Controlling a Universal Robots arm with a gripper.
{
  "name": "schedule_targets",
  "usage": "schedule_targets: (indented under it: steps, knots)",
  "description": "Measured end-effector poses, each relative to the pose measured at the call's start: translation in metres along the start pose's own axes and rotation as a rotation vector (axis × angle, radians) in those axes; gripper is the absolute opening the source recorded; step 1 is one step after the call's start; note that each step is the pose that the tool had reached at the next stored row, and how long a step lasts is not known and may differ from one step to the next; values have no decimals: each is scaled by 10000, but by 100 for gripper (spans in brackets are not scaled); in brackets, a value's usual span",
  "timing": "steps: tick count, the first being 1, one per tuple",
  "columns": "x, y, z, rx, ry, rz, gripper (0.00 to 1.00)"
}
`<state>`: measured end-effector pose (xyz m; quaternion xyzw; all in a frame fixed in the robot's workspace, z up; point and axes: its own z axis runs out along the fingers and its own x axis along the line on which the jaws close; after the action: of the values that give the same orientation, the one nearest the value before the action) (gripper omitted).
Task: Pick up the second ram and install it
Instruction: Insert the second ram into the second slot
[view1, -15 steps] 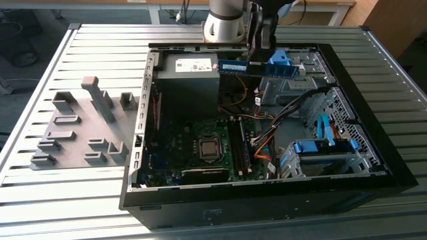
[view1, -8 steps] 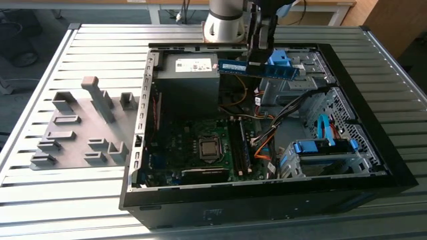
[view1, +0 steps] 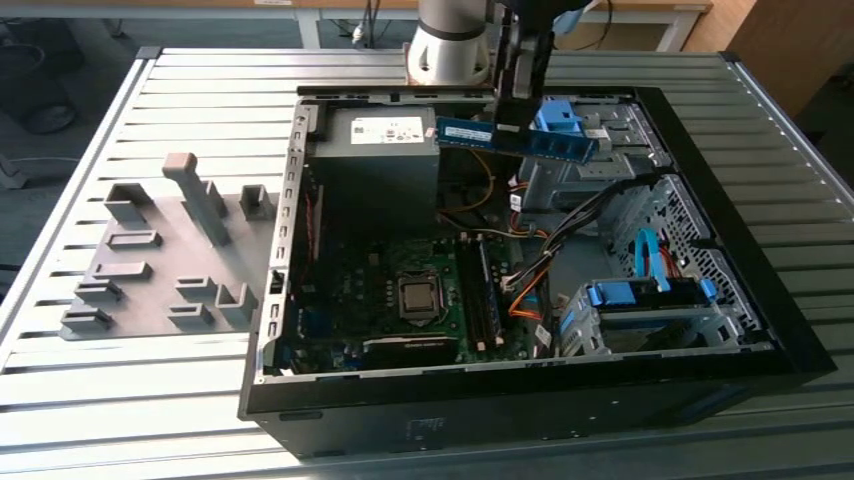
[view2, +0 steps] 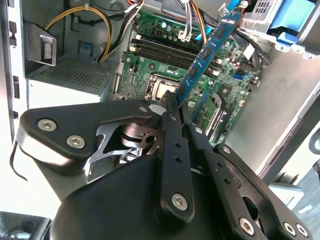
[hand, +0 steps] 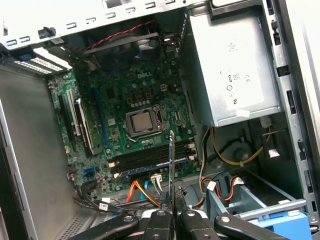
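Observation:
My gripper (view1: 515, 118) hangs above the rear of the open PC case (view1: 534, 390), shut on the second ram (view1: 515, 139), a thin strip with black chips, held level over the case. In the second wrist view the ram (view2: 206, 49) juts out from between the black fingers (view2: 170, 112), over the motherboard (view2: 150, 75). In the first wrist view the ram (hand: 171, 160) shows edge-on, rising from the shut gripper (hand: 171, 212) above the long slot rails (hand: 145, 156). One stick (hand: 150, 168) sits in a rail there.
A grey holder plate with upright blocks (view1: 160, 270) lies on the slatted table at the exterior view's left. Inside the case are the power supply (view1: 380, 150), blue drive cages (view1: 641, 300) and loose cables (view1: 534, 270).

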<state>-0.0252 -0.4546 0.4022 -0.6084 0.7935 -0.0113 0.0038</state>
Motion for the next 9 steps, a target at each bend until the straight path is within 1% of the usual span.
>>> schedule_targets:
  steps: [9]
  knots:
    - [0, 0, 7, -3, 9, 433, 14]
